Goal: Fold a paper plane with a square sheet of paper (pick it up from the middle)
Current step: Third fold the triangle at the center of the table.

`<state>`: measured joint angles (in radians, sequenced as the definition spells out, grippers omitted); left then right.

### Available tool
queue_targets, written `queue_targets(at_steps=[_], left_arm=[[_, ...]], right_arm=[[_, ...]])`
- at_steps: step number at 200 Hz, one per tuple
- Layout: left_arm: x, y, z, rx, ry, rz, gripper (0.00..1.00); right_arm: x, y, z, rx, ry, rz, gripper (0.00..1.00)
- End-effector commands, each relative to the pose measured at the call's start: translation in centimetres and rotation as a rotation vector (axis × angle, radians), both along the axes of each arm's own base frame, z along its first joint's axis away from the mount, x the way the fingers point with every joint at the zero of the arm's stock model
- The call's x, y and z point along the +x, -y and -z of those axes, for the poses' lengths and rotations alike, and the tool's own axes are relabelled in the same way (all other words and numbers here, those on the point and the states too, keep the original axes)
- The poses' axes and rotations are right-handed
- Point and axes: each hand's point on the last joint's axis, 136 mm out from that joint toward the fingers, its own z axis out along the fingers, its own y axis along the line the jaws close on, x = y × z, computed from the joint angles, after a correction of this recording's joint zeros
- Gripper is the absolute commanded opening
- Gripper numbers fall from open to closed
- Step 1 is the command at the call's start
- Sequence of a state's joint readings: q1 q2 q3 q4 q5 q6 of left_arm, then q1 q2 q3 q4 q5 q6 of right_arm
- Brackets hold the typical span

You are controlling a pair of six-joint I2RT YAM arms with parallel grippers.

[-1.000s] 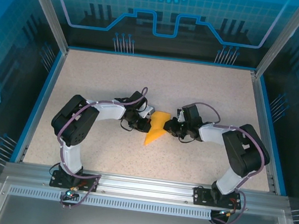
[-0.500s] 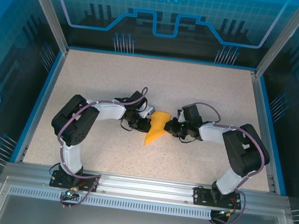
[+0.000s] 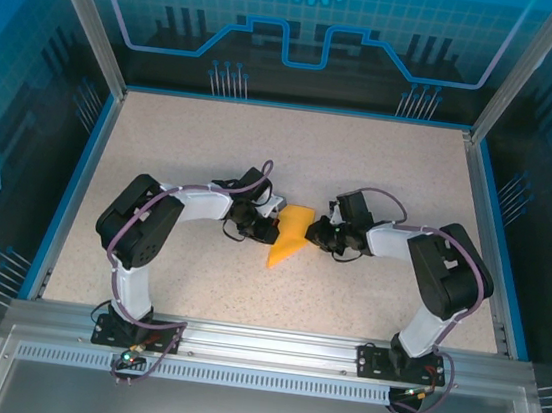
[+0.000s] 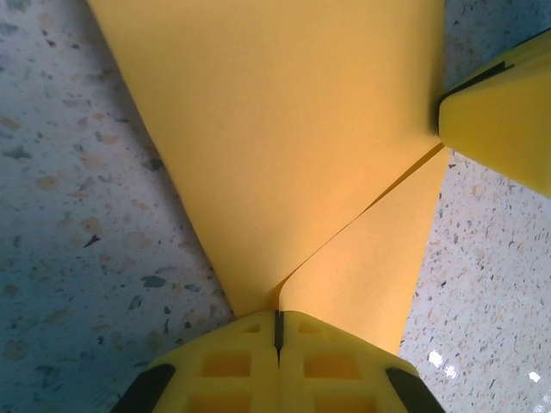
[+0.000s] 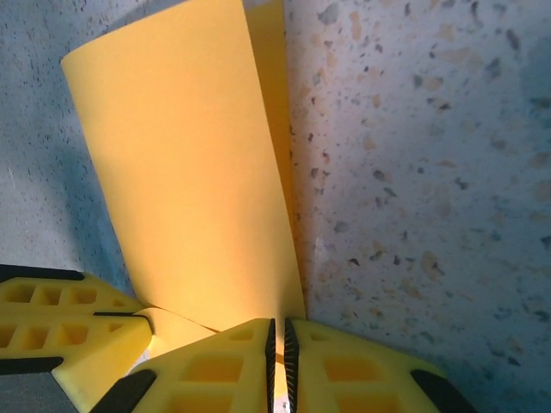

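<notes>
Lying mid-tabletop (image 3: 213, 148) in the top view, the paper plane (image 3: 289, 236) sits between the left tool (image 3: 270, 228) and the right tool (image 3: 312, 233), its point toward the arm bases. From the left wrist, the left tool's pads are pressed together, pinching the plane's folded edge. From the right wrist, the right tool's fingers are slightly apart at an edge of the plane, with the left tool just beside it.
</notes>
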<state>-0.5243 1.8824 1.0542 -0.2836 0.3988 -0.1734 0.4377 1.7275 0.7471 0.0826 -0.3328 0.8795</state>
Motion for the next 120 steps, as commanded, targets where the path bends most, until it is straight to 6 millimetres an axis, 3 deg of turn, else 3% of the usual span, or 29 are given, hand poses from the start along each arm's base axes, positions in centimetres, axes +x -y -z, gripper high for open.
queue_targets(at_steps=[1, 31, 60, 120], left_arm=[[-1.2, -0.9, 1.8, 0.049, -0.059, 0.021, 0.01], [-1.2, -0.9, 1.9, 0.050, -0.063, 0.021, 0.01], [-1.1, -0.9, 1.9, 0.048, -0.059, 0.021, 0.01], [-1.2, -0.8, 2.0, 0.048, -0.064, 0.020, 0.02]], right_arm=[[0.1, 0.6, -1.1, -0.028, 0.012, -0.007, 0.15], [-0.3, 0.2, -4.0, -0.009, 0.078, -0.020, 0.15], [-2.4, -0.5, -4.4, -0.030, 0.098, -0.035, 0.14], [-6.6, -7.8, -3.7, 0.138, 0.075, -0.115, 0.09]])
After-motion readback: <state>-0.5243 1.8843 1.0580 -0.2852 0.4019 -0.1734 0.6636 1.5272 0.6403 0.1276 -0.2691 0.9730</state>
